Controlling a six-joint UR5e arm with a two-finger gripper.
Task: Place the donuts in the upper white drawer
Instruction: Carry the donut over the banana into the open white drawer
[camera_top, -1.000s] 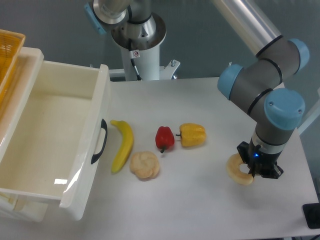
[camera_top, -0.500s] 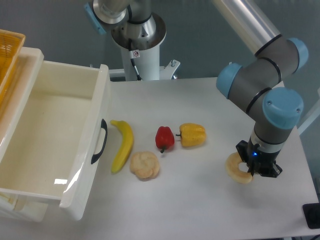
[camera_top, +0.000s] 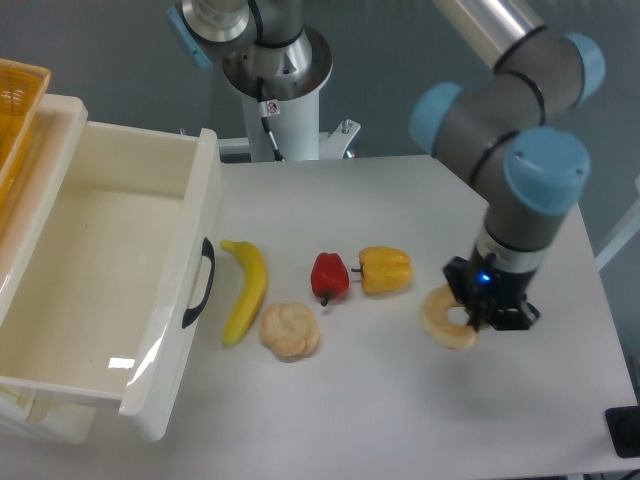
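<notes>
Fingers of the gripper (camera_top: 478, 318) pinch the donut (camera_top: 444, 319) by its right rim, above the table (apparently lifted); the upper white drawer (camera_top: 120, 290) lies open far left, beyond the peppers.

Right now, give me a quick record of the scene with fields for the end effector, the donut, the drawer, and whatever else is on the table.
end effector: shut on the donut
donut: held at the table's right side, right of the yellow pepper
upper white drawer: pulled open at left, nothing visible inside
other items: banana, red pepper, pale bun
task status: donut not yet in drawer
</notes>
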